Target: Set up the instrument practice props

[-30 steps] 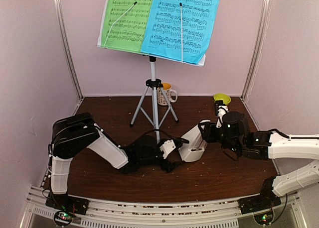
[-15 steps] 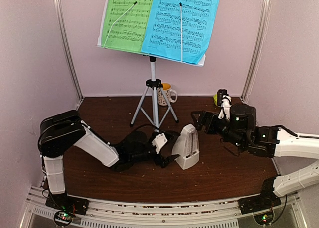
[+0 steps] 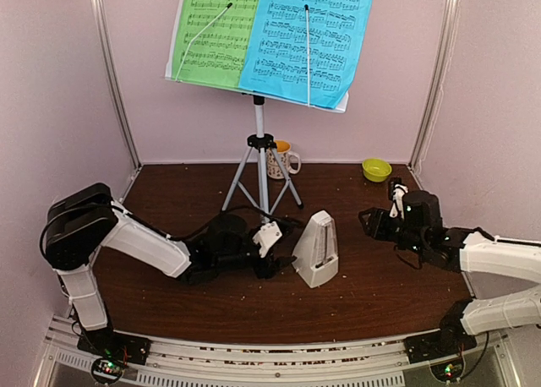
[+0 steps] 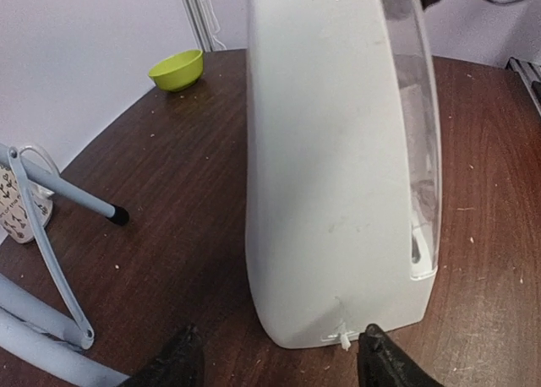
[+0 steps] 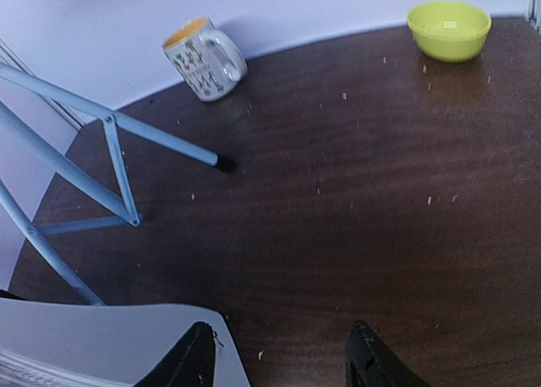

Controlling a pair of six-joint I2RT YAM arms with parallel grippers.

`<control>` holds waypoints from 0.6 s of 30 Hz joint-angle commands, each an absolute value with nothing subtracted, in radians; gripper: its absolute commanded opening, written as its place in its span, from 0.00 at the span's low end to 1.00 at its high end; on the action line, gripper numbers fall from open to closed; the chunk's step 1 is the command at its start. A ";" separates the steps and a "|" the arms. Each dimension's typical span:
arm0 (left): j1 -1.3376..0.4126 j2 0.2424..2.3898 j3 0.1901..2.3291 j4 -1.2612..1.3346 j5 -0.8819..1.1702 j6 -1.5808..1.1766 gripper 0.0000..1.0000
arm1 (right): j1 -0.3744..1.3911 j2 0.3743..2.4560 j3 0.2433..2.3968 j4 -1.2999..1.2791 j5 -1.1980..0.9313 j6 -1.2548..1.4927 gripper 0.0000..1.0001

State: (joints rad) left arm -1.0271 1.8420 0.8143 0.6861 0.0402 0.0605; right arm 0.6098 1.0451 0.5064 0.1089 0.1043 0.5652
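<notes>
The white music stand on its silver tripod (image 3: 260, 163) stands at the back, with the green sheet (image 3: 215, 32) and the blue sheet (image 3: 308, 40) side by side on it. The white metronome (image 3: 317, 248) with its clear cover stands upright on the table in front of the tripod. My left gripper (image 3: 286, 252) lies low just left of it, open. In the left wrist view the metronome (image 4: 338, 150) rises just beyond the spread tips of the left gripper (image 4: 279, 366). My right gripper (image 3: 365, 220) is open, well to the right of the metronome. In the right wrist view the right gripper (image 5: 279, 357) is empty, with the metronome (image 5: 101, 345) at its left.
A patterned mug (image 3: 283, 159) with an orange inside stands behind the tripod, and a small lime-green bowl (image 3: 376, 168) sits at the back right. Tripod legs (image 5: 110, 150) spread over the table's back middle. Pink walls close in on three sides.
The metronome, tilted between both grippers a second ago, now stands upright by itself. Both grippers let go and drew back, the left one leftward, the right one rightward.
</notes>
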 commanded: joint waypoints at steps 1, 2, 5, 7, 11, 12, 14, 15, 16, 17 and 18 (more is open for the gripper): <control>-1.020 1.831 0.913 0.527 0.016 0.086 0.57 | 0.578 1.161 0.469 0.257 -0.061 0.539 0.50; -1.020 1.835 0.936 0.506 0.014 0.091 0.54 | 0.577 1.193 0.470 0.273 -0.073 0.535 0.47; -1.019 1.854 0.991 0.454 0.011 0.102 0.48 | 0.569 1.267 0.467 0.316 -0.105 0.524 0.39; -1.014 1.877 1.038 0.422 0.018 0.102 0.46 | 0.567 1.305 0.460 0.337 -0.115 0.522 0.37; -1.003 1.926 1.123 0.384 0.035 0.108 0.42 | 0.565 1.364 0.447 0.384 -0.159 0.517 0.34; -1.000 1.937 1.146 0.373 0.041 0.109 0.42 | 0.565 1.377 0.445 0.390 -0.169 0.516 0.33; -0.988 1.944 1.182 0.359 0.031 0.109 0.41 | 0.565 1.400 0.440 0.412 -0.196 0.520 0.31; -0.982 1.942 1.190 0.362 0.027 0.105 0.41 | 0.565 1.409 0.435 0.426 -0.208 0.529 0.30; -0.973 1.935 1.193 0.367 0.028 0.103 0.41 | 0.565 1.416 0.427 0.444 -0.221 0.537 0.29; -0.969 1.927 1.192 0.373 0.025 0.103 0.41 | 0.568 1.423 0.420 0.465 -0.235 0.546 0.29; -0.968 1.914 1.185 0.379 0.013 0.104 0.42 | 0.570 1.431 0.415 0.481 -0.247 0.555 0.29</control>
